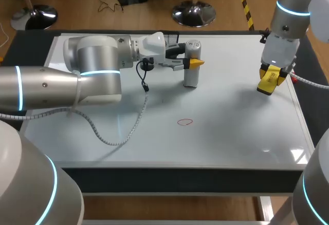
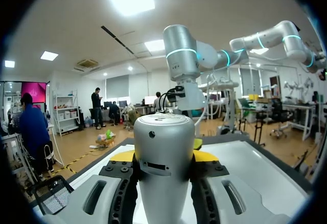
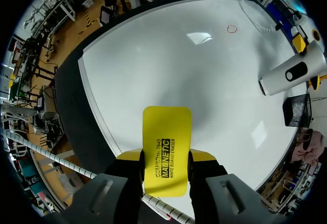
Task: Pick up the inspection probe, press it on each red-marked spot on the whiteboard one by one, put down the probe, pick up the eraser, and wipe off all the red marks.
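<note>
Left claw (image 1: 194, 62) is clamped on the inspection probe (image 1: 191, 76), upright at the whiteboard's (image 1: 231, 132) far side. Its base seems to touch, hard to be sure; likely being picked up there. Right claw (image 1: 269, 81) grips the yellow eraser (image 1: 267, 85) above the right edge, poised for wiping. One red mark (image 1: 184, 122) sits mid-board, well apart from both. The left arm's cable (image 1: 121, 135) loops near it, a possible snag.

Yellow eraser (image 3: 166, 147), grey probe (image 1: 192, 63), red mark (image 1: 184, 122)
</note>
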You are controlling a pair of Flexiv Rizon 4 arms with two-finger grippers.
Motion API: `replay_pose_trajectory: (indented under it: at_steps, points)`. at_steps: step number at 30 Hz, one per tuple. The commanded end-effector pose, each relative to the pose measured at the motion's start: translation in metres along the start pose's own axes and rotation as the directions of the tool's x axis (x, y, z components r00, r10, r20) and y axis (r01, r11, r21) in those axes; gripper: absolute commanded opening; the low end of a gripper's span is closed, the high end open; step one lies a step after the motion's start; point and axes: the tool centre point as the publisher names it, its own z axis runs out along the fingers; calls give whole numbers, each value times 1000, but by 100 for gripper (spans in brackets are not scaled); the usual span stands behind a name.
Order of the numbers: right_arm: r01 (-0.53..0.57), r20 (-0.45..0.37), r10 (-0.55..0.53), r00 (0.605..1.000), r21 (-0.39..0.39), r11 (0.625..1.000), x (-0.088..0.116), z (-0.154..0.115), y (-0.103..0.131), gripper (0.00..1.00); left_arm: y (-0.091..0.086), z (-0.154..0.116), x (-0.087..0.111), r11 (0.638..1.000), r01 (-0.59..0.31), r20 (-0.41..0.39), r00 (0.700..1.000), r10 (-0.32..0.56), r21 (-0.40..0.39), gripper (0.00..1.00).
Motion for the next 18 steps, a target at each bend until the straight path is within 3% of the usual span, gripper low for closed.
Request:
replay_pose_trajectory:
  at_steps: [1, 9, 18]
  points:
    - [2, -3, -2, 1000, 1, 1000, 0, -1, -1, 0, 1, 0, -2, 1000, 1, -5, 1000, -1, 0, 0]
    - [2, -3, -2, 1000, 1, 1000, 0, -1, -1, 0, -10, 2, -5, 1000, 11, -21, 1000, -11, 21, 0]
    - [2, -3, -2, 1000, 1, 1000, 0, -1, -1, 0, -47, 2, -30, 1000, -21, -80, 997, 22, 13, 0]
